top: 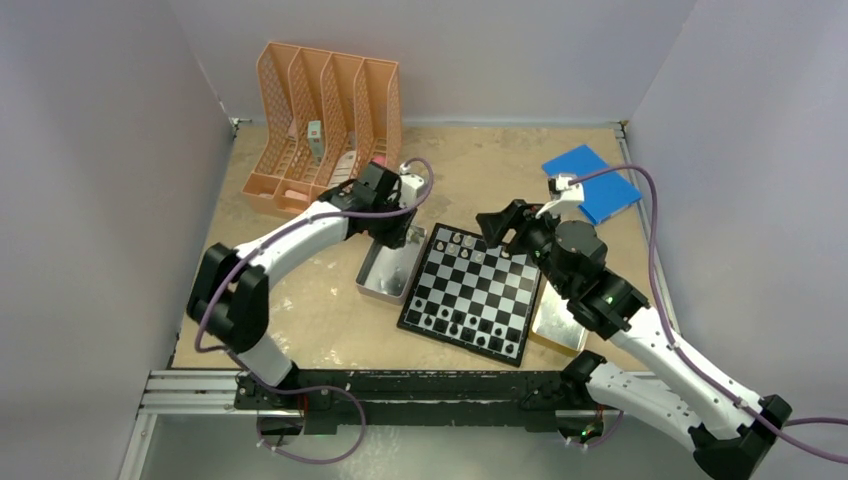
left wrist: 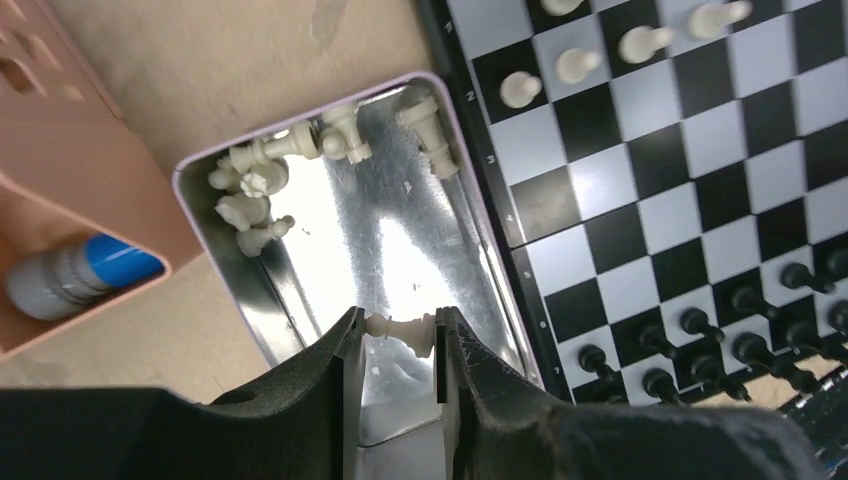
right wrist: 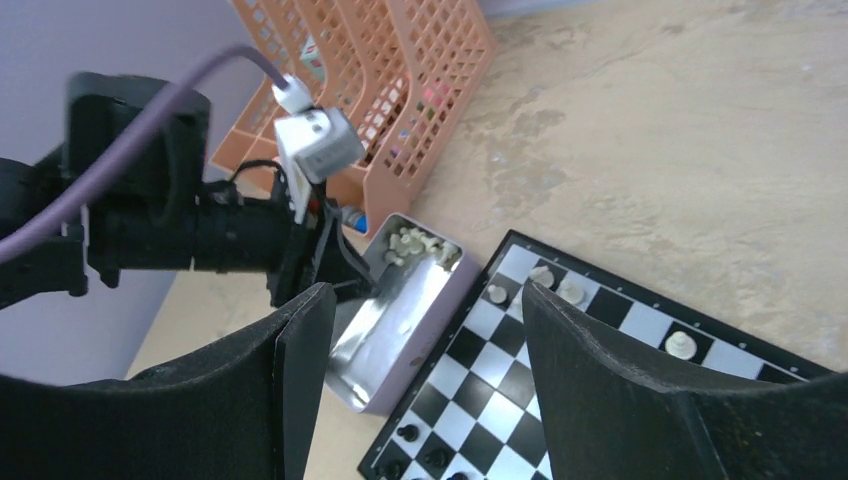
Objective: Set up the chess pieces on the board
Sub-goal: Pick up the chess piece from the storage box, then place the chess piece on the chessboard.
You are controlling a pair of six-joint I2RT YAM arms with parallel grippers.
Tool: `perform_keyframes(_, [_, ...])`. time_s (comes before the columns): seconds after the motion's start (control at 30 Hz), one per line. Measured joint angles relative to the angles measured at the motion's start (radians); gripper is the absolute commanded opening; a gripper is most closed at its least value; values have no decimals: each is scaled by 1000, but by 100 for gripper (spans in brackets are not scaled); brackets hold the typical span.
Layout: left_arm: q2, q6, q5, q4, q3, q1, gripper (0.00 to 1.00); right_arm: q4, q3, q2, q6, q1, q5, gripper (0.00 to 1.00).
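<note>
Left gripper: the left gripper (left wrist: 400, 348) is narrowed onto one pale piece (left wrist: 402, 328), at the bottom centre of the left wrist view.
Held piece: it lies sideways between the fingers (left wrist: 335, 365), over the tin's floor. It is lifted clear.
Why so: the loose pieces lie on their sides, so a sideways pinch is what the tin allows. The piece will likely need to be turned upright before it goes on a square.
Right gripper: the right gripper (right wrist: 425, 300) is spread wide with nothing between its fingers. In the top view it sits right of centre, over the board's upper edge. It is probably moving in to help with the held piece.
Board: the board (top: 475, 290) lies at the centre of the top view, slightly skewed, with a tin at each side so that supplies are close.
Tin: the tin (left wrist: 400, 230) touches the board's left edge. The other pale pieces (left wrist: 265, 180) are heaped in its upper-left corner, with more along its upper edge towards the board.
Second tin: the second tin (top: 560, 325) lies at the board's lower right edge. Its contents cannot be made out.
On board: five pale pieces stand at the top of the left wrist view. The black pieces (left wrist: 740, 320) stand in rows at lower right.
Rack: the rack (top: 325, 120) at the upper left holds a blue-capped bottle (left wrist: 80, 275).
Progress: black looks largely set, while most of the pale side is yet to be placed.
</note>
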Motion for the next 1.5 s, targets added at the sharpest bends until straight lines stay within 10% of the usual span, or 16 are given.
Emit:
perform_keyframes(0.7, [-568, 506, 578, 640, -466, 0, 15, 55, 123, 190, 129, 0, -402, 51])
perform_keyframes(1.5, [-586, 703, 685, 699, -474, 7, 11, 152, 155, 420, 135, -13, -640, 31])
